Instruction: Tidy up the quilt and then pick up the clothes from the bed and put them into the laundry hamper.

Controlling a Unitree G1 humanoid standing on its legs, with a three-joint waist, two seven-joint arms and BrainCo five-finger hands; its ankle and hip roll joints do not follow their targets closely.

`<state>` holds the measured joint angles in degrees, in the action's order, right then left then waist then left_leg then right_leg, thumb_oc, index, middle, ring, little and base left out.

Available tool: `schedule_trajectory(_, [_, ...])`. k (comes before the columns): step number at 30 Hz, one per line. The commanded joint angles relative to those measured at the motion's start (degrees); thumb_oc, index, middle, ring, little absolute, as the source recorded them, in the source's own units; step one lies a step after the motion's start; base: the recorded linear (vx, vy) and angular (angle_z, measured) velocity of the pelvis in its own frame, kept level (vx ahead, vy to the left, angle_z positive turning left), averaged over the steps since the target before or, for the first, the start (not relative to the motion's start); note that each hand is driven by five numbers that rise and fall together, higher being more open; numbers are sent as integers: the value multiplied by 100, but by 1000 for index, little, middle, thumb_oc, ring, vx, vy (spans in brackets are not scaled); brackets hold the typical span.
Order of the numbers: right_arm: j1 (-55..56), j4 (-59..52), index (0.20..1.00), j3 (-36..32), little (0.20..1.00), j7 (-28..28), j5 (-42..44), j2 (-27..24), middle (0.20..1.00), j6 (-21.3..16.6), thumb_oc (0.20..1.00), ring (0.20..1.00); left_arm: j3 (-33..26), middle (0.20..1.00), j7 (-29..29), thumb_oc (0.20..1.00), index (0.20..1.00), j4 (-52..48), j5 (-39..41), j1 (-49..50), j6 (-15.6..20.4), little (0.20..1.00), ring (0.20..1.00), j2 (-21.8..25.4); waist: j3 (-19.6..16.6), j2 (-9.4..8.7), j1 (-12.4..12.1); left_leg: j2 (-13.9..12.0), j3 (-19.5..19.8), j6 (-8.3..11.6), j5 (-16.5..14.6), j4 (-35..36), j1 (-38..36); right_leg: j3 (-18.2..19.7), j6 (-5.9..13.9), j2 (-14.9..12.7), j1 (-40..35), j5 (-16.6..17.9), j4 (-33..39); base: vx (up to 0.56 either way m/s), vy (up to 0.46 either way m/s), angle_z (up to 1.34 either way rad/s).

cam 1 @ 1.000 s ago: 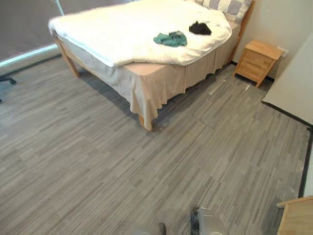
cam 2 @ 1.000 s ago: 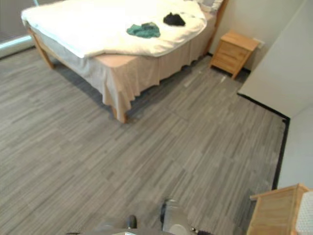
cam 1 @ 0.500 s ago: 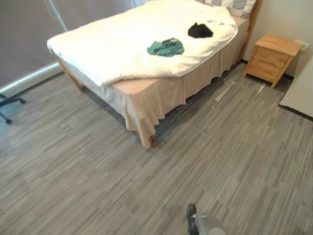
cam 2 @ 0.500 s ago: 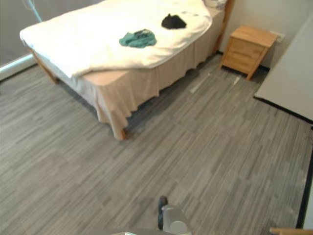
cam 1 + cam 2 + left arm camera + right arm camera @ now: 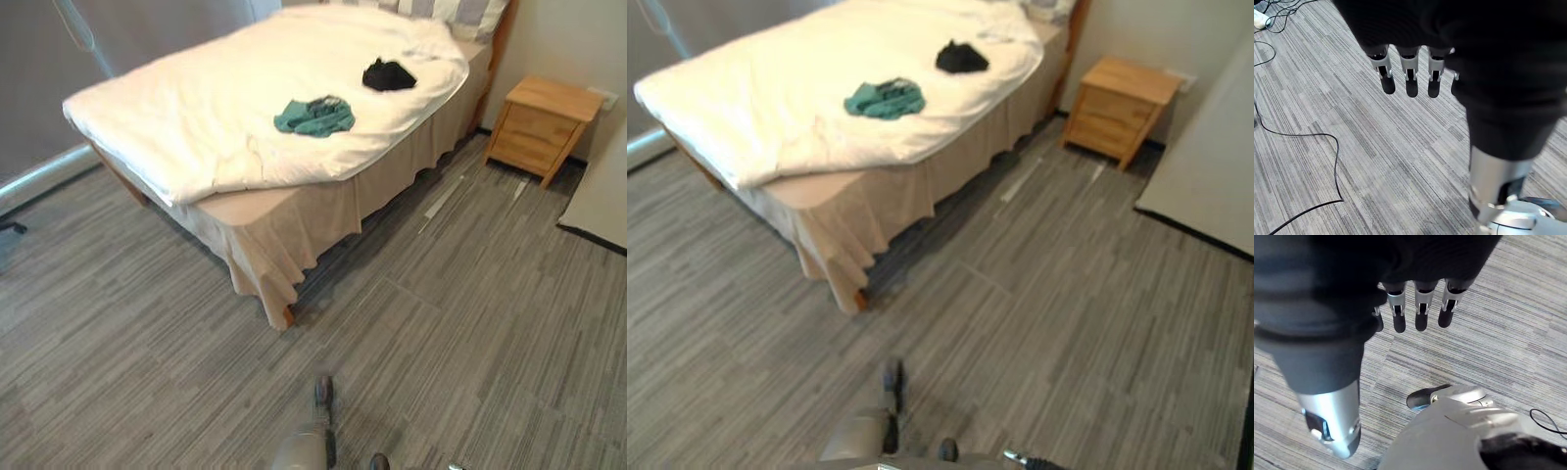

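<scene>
Across the grey plank floor (image 5: pixel 470 323) from us stands the bed (image 5: pixel 294 211), well apart. Its white quilt (image 5: pixel 196 108) lies pulled askew, baring the mattress corner, with a green garment (image 5: pixel 313 116) and a black garment (image 5: pixel 388 74) on top. Our left hand (image 5: pixel 1408 73) and right hand (image 5: pixel 1418 308) hang with relaxed fingers, holding nothing, since nothing is within reach.

Head stereo pair looks down and forward from standing height, sharing the bed (image 5: pixel 294 196), nightstand (image 5: pixel 1122 103) and floor (image 5: pixel 470 323), mid-distance. Both wrist cams point down past hanging fingers (image 5: pixel 1410 78) at the floor, probably near knee height.
</scene>
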<state>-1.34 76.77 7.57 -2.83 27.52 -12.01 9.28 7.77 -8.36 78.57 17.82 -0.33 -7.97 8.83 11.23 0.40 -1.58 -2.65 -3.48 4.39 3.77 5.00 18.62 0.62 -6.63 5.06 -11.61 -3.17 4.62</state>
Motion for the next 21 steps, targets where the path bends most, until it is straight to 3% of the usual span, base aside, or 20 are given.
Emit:
schedule_trajectory(1, [335,-47,1000,-49,1000,-202,-187,-34,1000,99,1000,1000,129,1000,-87,1000,1000,-135,218,89,9,1000,1000,-122,-125,-66,-56,23,-284,-211,741,-150,-137,126,862,-459,286,-300,-982,592,261,-30])
schedule_trajectory(2, [323,133,1000,-122,1000,-321,-357,-3,1000,125,1000,1000,81,1000,-76,1000,1000,-133,124,161,-85,1000,1000,-134,-221,-114,-140,65,-271,-329,574,-240,-293,38,1073,-816,-17,-565,-1386,579,255,-29])
schedule_trajectory(3, [323,197,1000,-166,1000,-328,-379,-7,1000,87,1000,1000,99,1000,-89,1000,1000,-143,81,189,-139,1000,1000,-123,-286,-129,-180,51,-343,-369,533,-457,-299,-77,1184,-972,-62,-429,-1659,612,280,-71])
schedule_trajectory(5, [337,156,1000,-208,1000,-293,-491,4,1000,109,1000,1000,137,1000,-84,1000,1000,-124,110,210,-218,1000,1000,-78,-378,-177,-263,98,-355,-501,488,-694,-382,-331,1442,-1458,-11,208,-2713,454,280,-85])
schedule_trajectory(6, [394,10,1000,-163,1000,-199,-626,5,1000,6,1000,1000,191,1000,-56,1000,1000,-69,81,193,-206,1000,1000,-38,-436,-146,-286,203,-268,-682,357,-797,-614,-387,1472,-1818,436,925,-4026,588,427,-66])
schedule_trajectory(7, [439,-93,1000,-129,1000,-169,-561,5,1000,-122,1000,1000,208,1000,-15,1000,1000,-82,-112,144,-254,1000,1000,3,-441,-97,-226,254,-327,-795,217,-858,-793,-329,1445,-1941,843,1144,-5029,573,408,-68])
schedule_trajectory(9, [487,-235,1000,-27,1000,-188,-293,22,1000,-187,1000,1000,316,1000,-2,1000,1000,-62,-347,44,-323,1000,1000,51,-438,-31,-171,294,-248,-846,80,-876,-995,-349,1377,-1951,1311,1240,-5394,321,150,-18])
schedule_trajectory(10, [432,-459,1000,132,1000,-236,-107,87,1000,-146,1000,1000,453,1000,-92,1000,1000,-205,-161,-23,-470,1000,1000,142,-339,-46,-118,265,-253,-841,34,-876,-1277,-509,1309,-2077,1837,1203,-5060,274,-45,47])
schedule_trajectory(12, [380,-543,1000,252,1000,-251,-35,138,1000,-167,1000,1000,492,1000,-121,1000,1000,-303,-15,-87,-540,1000,1000,202,-267,-35,-92,178,-227,-776,34,-833,-1464,-636,1266,-2071,2000,1172,-4406,268,-178,43])
schedule_trajectory(13, [303,-560,1000,287,1000,-227,-50,214,1000,-234,1000,1000,546,1000,-83,1000,1000,-308,66,-153,-513,1000,1000,243,-147,-164,3,195,3,-684,-71,-741,-1748,-639,1302,-1892,1987,1160,-2781,216,-232,44])
schedule_trajectory(14, [297,-558,1000,288,1000,-233,-49,218,1000,-240,1000,1000,551,1000,-77,1000,1000,-307,75,-156,-512,1000,1000,244,-145,-161,15,187,29,-679,-77,-733,-1758,-643,1303,-1862,1977,1176,-2655,385,-399,54])
schedule_trajectory(15, [294,-507,1000,312,1000,-306,-156,264,1000,-285,1000,1000,661,1000,-91,1000,1000,-289,121,-163,-412,1000,1000,233,-121,-300,181,329,377,-683,-295,-640,-1879,-198,1384,-1594,2146,1327,-1238,239,-211,53])
schedule_trajectory(16, [279,-477,1000,316,1000,-312,-138,273,1000,-300,1000,1000,667,1000,-165,1000,1000,-288,174,-175,-374,1000,1000,234,-96,-297,198,324,453,-683,-338,-598,-1926,-124,1395,-1553,2121,1366,-1096,343,-274,96])
schedule_trajectory(18, [214,-309,1000,322,1000,-293,-138,313,1000,-351,1000,1000,644,1000,-300,1000,1000,-257,145,-200,-316,1000,1000,188,-88,-361,304,382,763,-698,-473,-432,-2077,433,1486,-1359,2128,1557,-526,251,-130,103])
schedule_trajectory(21, [192,-256,1000,340,1000,-375,-255,316,1000,-258,1000,1000,481,1000,-552,1000,1000,-202,371,-79,-207,1000,1000,124,-183,-398,283,267,1101,-589,-490,-370,-2188,770,1575,-1302,1824,1458,-414,317,-159,161])
